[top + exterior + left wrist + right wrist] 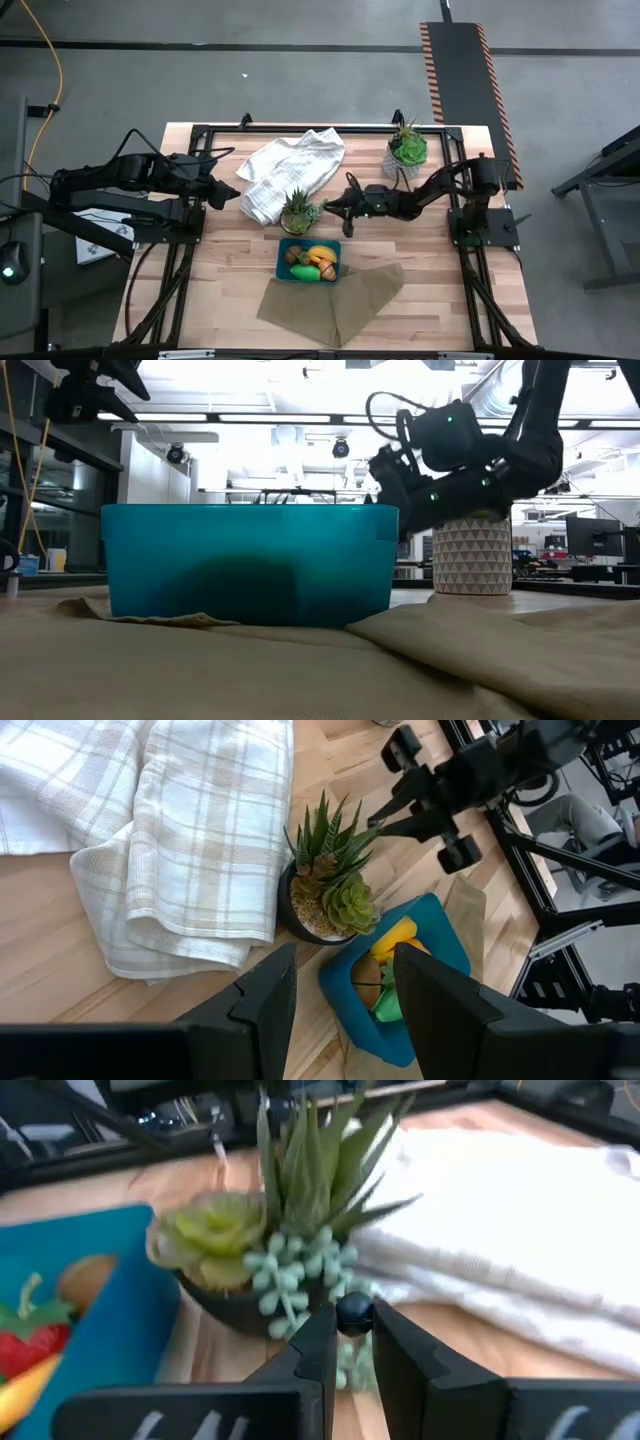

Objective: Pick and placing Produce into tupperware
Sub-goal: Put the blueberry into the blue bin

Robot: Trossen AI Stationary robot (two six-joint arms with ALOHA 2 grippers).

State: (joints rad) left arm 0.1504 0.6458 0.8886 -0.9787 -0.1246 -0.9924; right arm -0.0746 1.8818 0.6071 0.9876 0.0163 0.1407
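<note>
Pinched between the fingers of my right gripper [349, 1342] is a tiny dark berry [353, 1314], carried above the table just beside the small dark-potted succulent [298, 212] that stands at the edge of the white plaid towel [290, 167]. From above, my right gripper [335, 208] shows reaching in toward mid-table, with the tupperware [283, 254] close by on the near side of that plant, resting partly on the tan cloth [335, 302].

Produce already lies inside the teal container: a yellow banana [320, 254], a brown kiwi [293, 255], something green [306, 271] and orange-red pieces, with a strawberry [32, 1342] visible from my wrist camera.

My left gripper [340, 1000] waits with its fingers spread apart and nothing between them, held over the left side of the table and looking past the towel toward the plant and the tupperware [450, 935].

By my reading, this is the carry stage: the berry is up and not yet over the container. The next move calls for swinging across the succulent's leaves without brushing them, getting over the container's open interior, and only then letting go. So small and round a piece could roll or bounce out if dropped from high, so a low release seems wise.

A second succulent in a white patterned pot [406, 155] stands behind my arm.
</note>
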